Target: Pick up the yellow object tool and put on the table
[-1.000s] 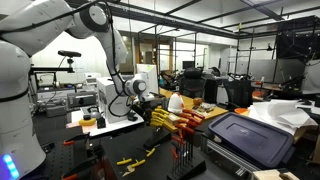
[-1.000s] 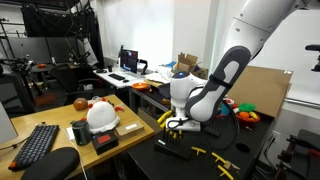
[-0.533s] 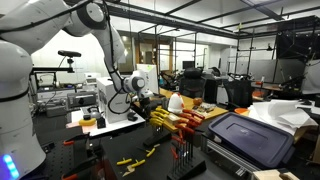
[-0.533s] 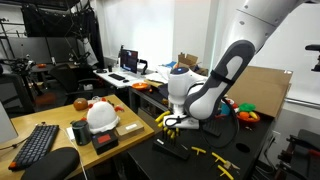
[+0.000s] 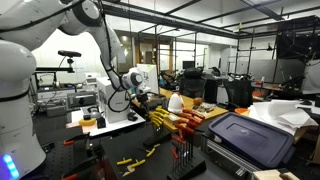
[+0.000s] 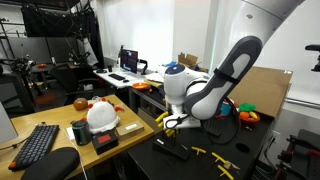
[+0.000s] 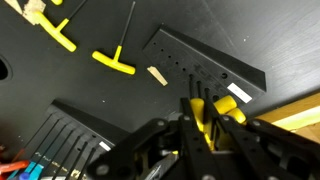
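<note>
In the wrist view the gripper (image 7: 205, 105) is closed narrow on the yellow tool (image 7: 207, 120). Its dark fingers (image 7: 188, 112) press on both sides of the yellow handle. The tool is therefore in the gripper and not lying on the desk (image 7: 250, 30). I cannot tell if its lower end touches anything, because the fingers hide it.

Directly beyond the fingertips there is a black holder block (image 7: 205, 68) with a row of small holes and a white label on its near edge. Just beside the block lies a small beige piece (image 7: 157, 75). A little further a yellow T-handle key (image 7: 115, 62) lies flat on the black desk, and a second yellow key (image 7: 55, 33) lies near the top corner of this view. On the other side of the gripper stands a black slotted rack (image 7: 75, 125).

In an exterior view the gripper (image 6: 172, 124) hangs low over the black desk with the yellow tool (image 6: 163, 118) showing at its side, and the white arm (image 6: 215, 85) bends above it. Some loose yellow tools (image 6: 205, 152) lie on the desk near it. A white helmet (image 6: 101, 115) and a keyboard (image 6: 36, 146) are on another desk, well apart.

In an exterior view the gripper (image 5: 143, 97) is near a row of red-handled screwdrivers (image 5: 185, 122), with a dark bin (image 5: 250, 135) beyond them.
</note>
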